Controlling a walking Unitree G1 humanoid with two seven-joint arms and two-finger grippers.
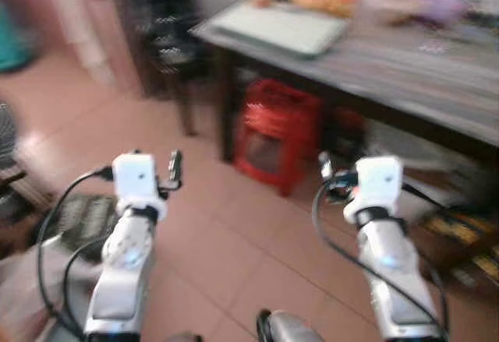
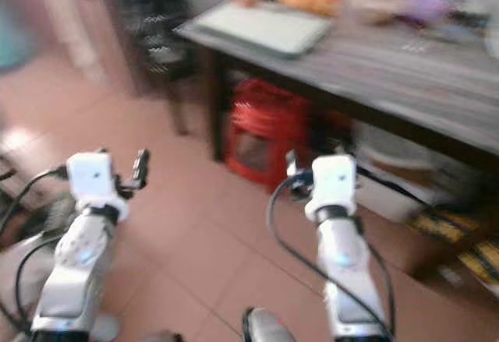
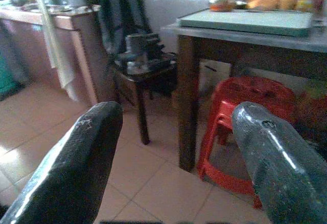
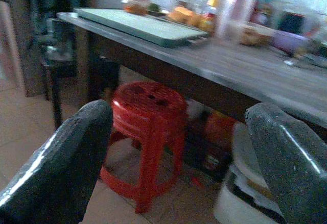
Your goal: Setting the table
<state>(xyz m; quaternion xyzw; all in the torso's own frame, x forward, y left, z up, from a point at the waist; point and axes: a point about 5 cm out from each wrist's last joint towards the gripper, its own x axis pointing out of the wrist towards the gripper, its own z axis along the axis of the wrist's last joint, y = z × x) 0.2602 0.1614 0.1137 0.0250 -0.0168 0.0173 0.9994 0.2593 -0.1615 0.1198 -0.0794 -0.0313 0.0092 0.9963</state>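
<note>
So both grippers, left [image 3: 173, 152] and right [image 4: 179, 157], hang wide open and empty over tiled floor. Ahead, a grey wooden table [image 1: 405, 69] carries a flat pale-green tray [image 1: 277, 26]; round red plastic stool [image 1: 273, 135] tucked underneath.

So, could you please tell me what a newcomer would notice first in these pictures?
Probably the bright red plastic stool tucked under the dark wooden table, vivid against the tiled floor. Next, the pale green tray at the table's near corner with food behind it. Both arms are raised ahead, left claw and right claw open and empty.
</note>
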